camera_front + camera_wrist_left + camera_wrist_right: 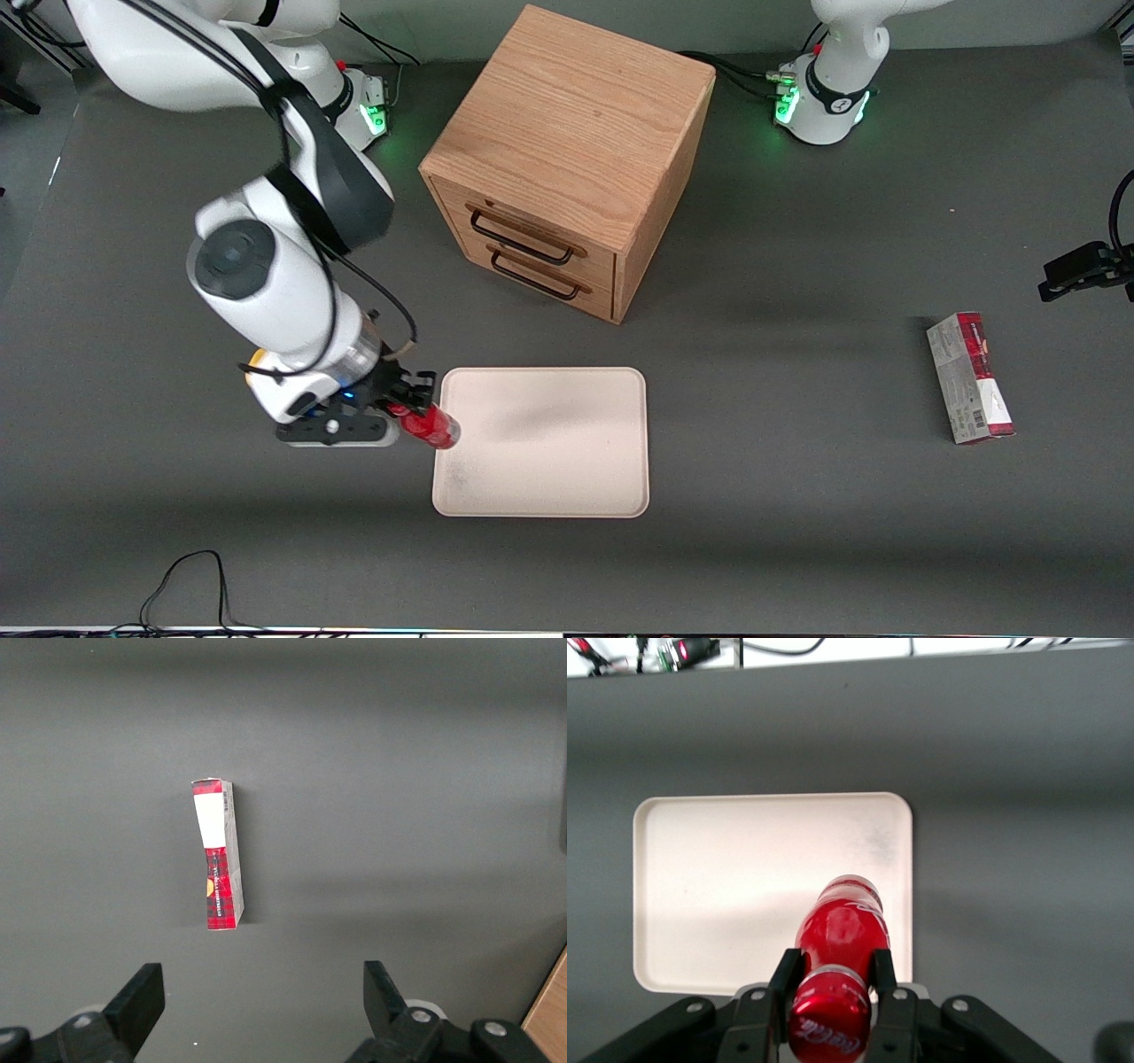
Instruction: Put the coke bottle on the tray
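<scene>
My right gripper [409, 409] is shut on the coke bottle [431, 426], a small red bottle held tilted, at the tray's edge toward the working arm's end. In the right wrist view the fingers [786, 971] clamp the bottle [842, 935] just below its red cap, and its lower end hangs over the tray [726, 886]. The tray [549, 443] is cream-white, flat, with rounded corners and a faint grey smudge at one corner. I cannot tell whether the bottle touches the tray.
A wooden two-drawer cabinet [567, 159] stands farther from the front camera than the tray. A red-and-grey carton [970, 378] lies toward the parked arm's end of the table, also in the left wrist view [218, 855]. A yellow lump [255, 356] peeks out beside the wrist.
</scene>
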